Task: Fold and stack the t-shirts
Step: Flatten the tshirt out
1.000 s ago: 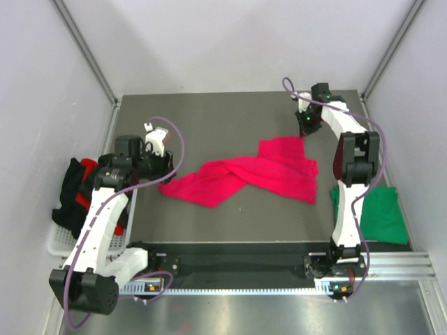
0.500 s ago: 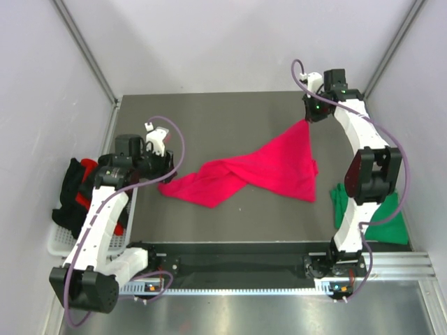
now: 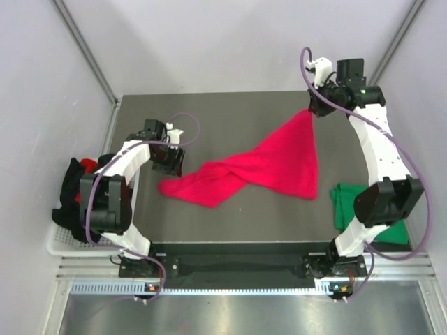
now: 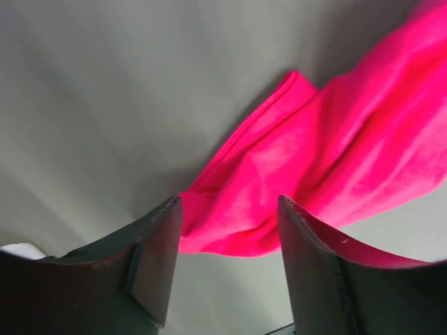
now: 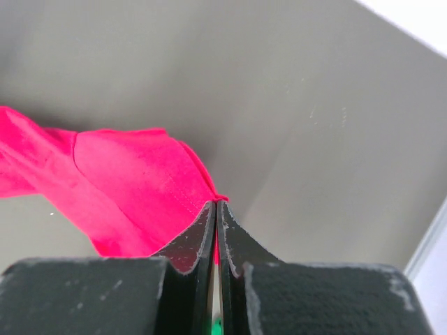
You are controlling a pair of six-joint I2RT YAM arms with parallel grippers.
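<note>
Grey table (image 3: 230,118), walled bay, crimson-pink t-shirt (image 3: 272,167) mid-table. The right gripper (image 5: 216,204), fingers pinched together on a shirt corner, has drawn it up toward the far right, pulling the cloth taut. The left gripper (image 4: 227,202) has swung in over the twisted left end, fingers apart and empty. My reading: still spreading, no fold begun.

The pink shirt (image 3: 286,164) is soft, matt cloth; the table (image 3: 223,125) is smooth and matt; the front ledge (image 3: 244,314) is shiny brushed metal.
</note>
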